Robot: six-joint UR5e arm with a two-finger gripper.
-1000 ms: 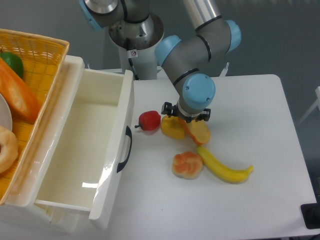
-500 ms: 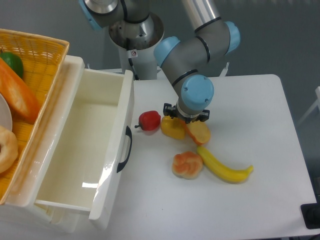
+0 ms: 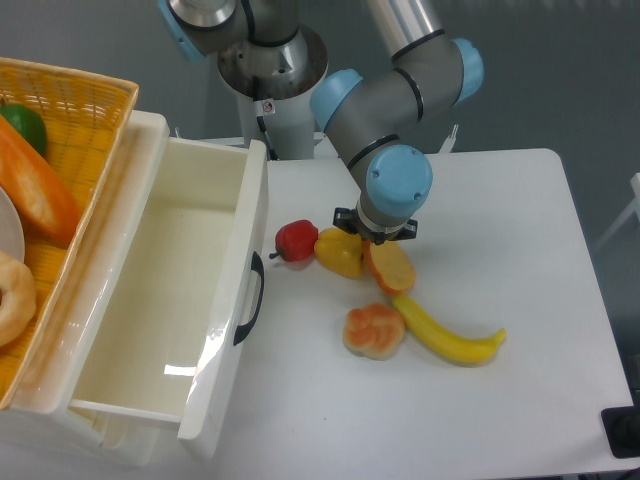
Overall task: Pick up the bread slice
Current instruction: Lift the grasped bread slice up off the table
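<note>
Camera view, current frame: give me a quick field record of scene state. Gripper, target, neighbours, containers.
gripper: low over the bread slice, fingers closing on it
bread slice: on the table, tilted, just below the gripper
yellow pepper: touching the slice's left side
red pepper: left of the yellow pepper
swirled bun: in front of the slice
banana: right of the bun
drawer: open, nothing seen inside
basket: far left, holds a baguette
</note>
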